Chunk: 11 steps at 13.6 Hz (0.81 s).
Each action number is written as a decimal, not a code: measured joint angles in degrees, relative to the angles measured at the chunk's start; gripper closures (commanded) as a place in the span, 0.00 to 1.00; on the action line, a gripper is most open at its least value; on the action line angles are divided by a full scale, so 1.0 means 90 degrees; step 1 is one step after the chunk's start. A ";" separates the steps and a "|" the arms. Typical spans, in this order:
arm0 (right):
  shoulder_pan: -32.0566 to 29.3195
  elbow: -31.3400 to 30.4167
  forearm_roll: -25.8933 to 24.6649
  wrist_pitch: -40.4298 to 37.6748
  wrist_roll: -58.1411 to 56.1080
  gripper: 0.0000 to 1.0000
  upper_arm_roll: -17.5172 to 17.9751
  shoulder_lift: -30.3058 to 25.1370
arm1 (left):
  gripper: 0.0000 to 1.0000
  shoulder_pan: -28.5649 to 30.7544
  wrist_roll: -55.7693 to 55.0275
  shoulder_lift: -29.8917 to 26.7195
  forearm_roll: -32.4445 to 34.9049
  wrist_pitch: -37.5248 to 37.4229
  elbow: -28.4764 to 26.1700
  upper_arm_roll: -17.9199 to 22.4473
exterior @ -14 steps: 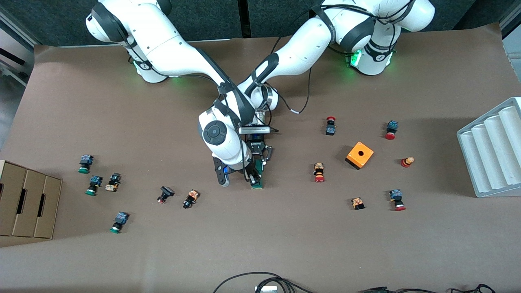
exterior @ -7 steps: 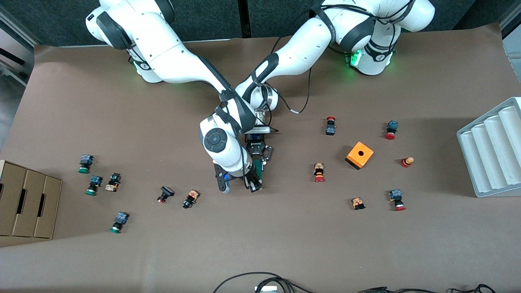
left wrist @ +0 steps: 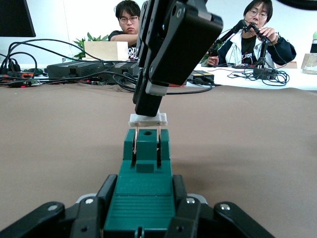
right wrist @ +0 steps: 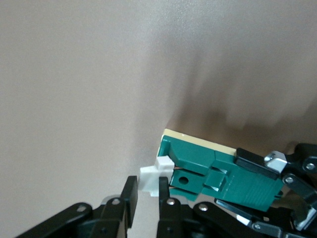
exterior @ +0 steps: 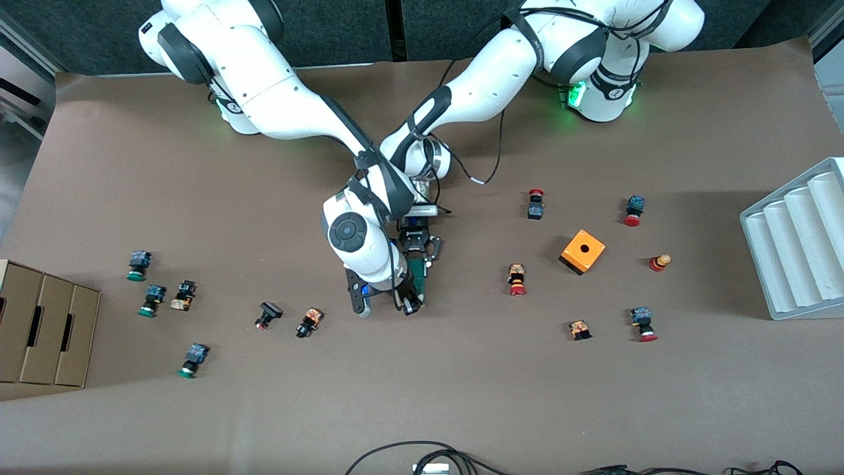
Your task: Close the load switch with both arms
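Two white jointed arms, black joint bands; black cables along links. Bases lit green; tools black.

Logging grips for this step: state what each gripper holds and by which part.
The left gripper is shut on the load switch at its green body; the right gripper pinches its white tab.

A brown table carries scattered push buttons, an orange cube, a white ridged tray at the left arm's end, cardboard boxes at the right arm's end, and the green switch at mid-table
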 measured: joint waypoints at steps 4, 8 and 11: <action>-0.0007 0.0040 0.0000 0.0008 0.0000 0.76 0.0000 0.0051 | 0.49 0.0000 0.0000 0.0000 0.0000 0.0000 0.0000 0.0000; -0.0008 0.0043 0.0000 0.0009 0.0000 0.76 0.0000 0.0059 | 0.45 0.0000 0.0000 0.0001 0.0000 0.0000 0.0000 0.0000; -0.0010 0.0044 0.0000 0.0019 0.0000 0.75 -0.0001 0.0072 | 0.00 0.0003 0.0000 0.0002 0.0000 -0.0014 0.0000 0.0001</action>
